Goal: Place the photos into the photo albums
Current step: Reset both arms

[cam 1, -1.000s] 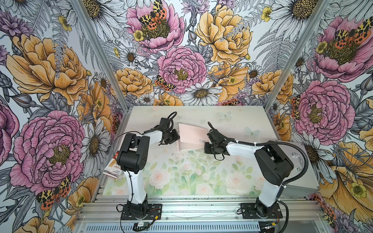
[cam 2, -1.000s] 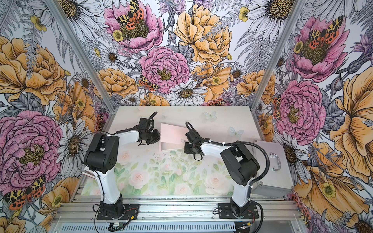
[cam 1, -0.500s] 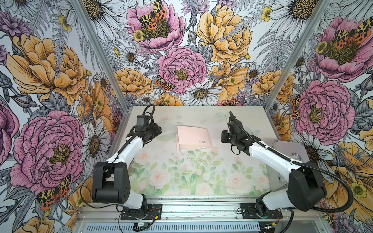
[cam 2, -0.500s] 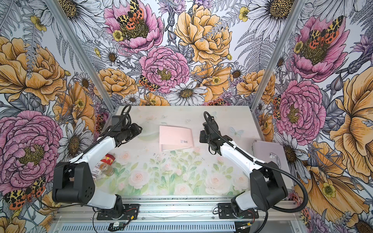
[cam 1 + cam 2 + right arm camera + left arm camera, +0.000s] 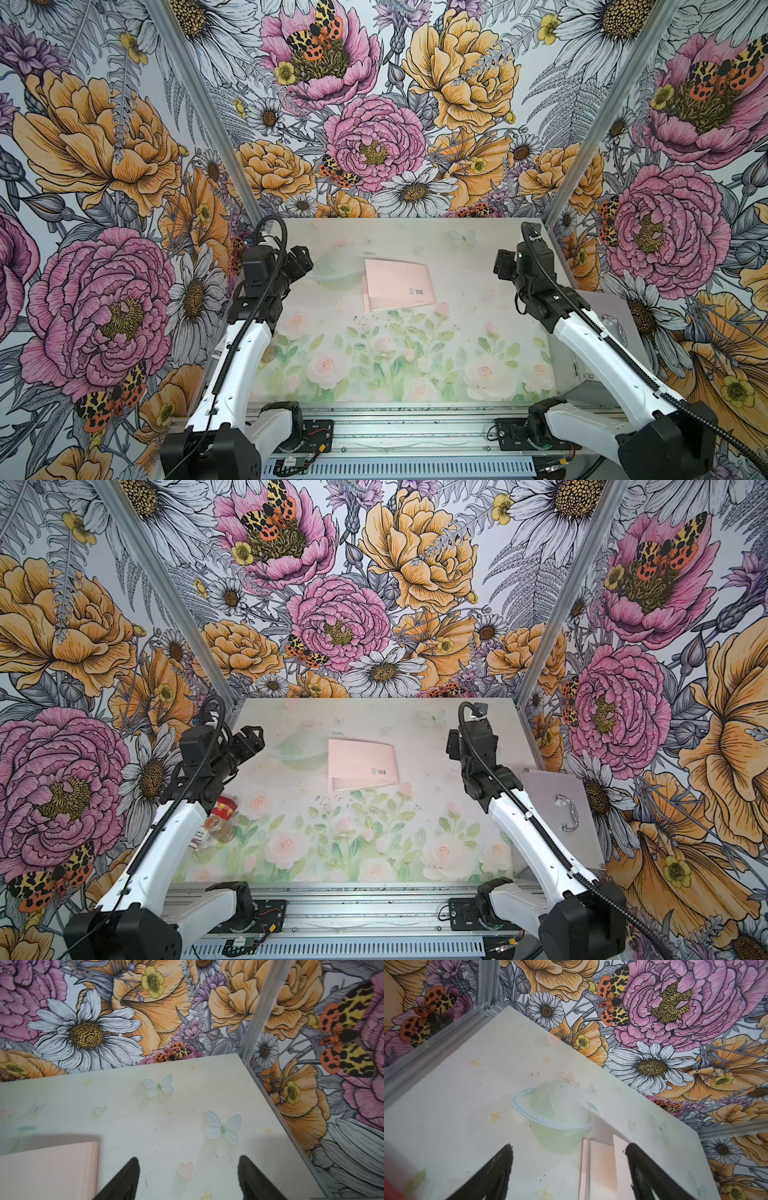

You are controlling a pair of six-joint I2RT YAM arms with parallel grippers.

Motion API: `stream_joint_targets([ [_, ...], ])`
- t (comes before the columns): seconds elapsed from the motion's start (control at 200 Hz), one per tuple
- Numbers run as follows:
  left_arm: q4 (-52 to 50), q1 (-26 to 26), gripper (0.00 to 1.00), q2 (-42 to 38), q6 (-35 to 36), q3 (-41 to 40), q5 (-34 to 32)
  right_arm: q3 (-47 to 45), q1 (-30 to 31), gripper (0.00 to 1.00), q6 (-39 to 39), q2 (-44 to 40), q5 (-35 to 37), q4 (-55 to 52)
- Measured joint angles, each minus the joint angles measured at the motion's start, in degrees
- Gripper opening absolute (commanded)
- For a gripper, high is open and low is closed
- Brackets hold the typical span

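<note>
At the far left of the surface [image 5: 316, 854], partly hidden behind the left arm, a small red packet [image 5: 225, 807] and a clear round container [image 5: 219, 828] lie close together near the edge; what else sits with them cannot be made out. Above the surface's left side hangs the left gripper [image 5: 252, 737], pointing inward; in the left wrist view its jaws stand wide apart with nothing between them, over a pale green printed bowl shape, the gripper [image 5: 569, 1147] well clear of the surface. To its right, about the middle of the surface and toward the far half, lies the 1 photo album [image 5: 397, 282], a thin pale pink booklet lying flat with its barcode side up; in both top views a lower pink layer shows along its near and left edges [image 5: 347, 784], so the cover does not sit square on the rest. It is apart from both arms. Its edge shows in the left wrist view [image 5: 600, 1167] and its corner in the right wrist view [image 5: 47, 1172]. Further right hangs the right gripper [image 5: 502, 269], jaws likewise wide and holding nothing [image 5: 187, 1160], over bare surface printed with 2 pale butterflies. At the far right edge rests a silver metal case [image 5: 548, 800] with a handle [image 5: 567, 814] on top.
</note>
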Motion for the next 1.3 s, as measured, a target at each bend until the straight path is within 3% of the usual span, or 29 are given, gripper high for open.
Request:
stream_joint_targets([
  [0.065,0.20,0.74,0.99,-0.13,-0.24,-0.59,-0.83,-0.83,-1.73,0.99,-0.04,-0.76,2.23,0.15],
  [0.32,1.49,2.21,0.99,0.37,-1.31,-4.31,-6.84,-11.93,-8.33,1.00,-1.33,-0.98,7.30,10.75],
  [0.49,7.13,2.19,0.99,0.76,-0.66,-10.56,-13.81,-31.12,-9.66,1.00,-6.82,-0.20,3.02,35.98],
  [0.631,15.30,1.05,0.99,1.22,1.38,-18.97,-20.68,-43.19,-10.67,1.00,-11.06,8.28,-2.29,59.28],
  [0.916,26.82,-5.27,0.99,9.44,11.74,-22.01,-29.70,-37.44,-14.40,0.99,-10.49,6.73,-7.74,62.97],
  [1.301,50.58,-4.02,0.99,11.41,20.20,-33.29,-27.43,-37.20,-18.99,0.99,-7.69,12.96,-13.44,63.67],
])
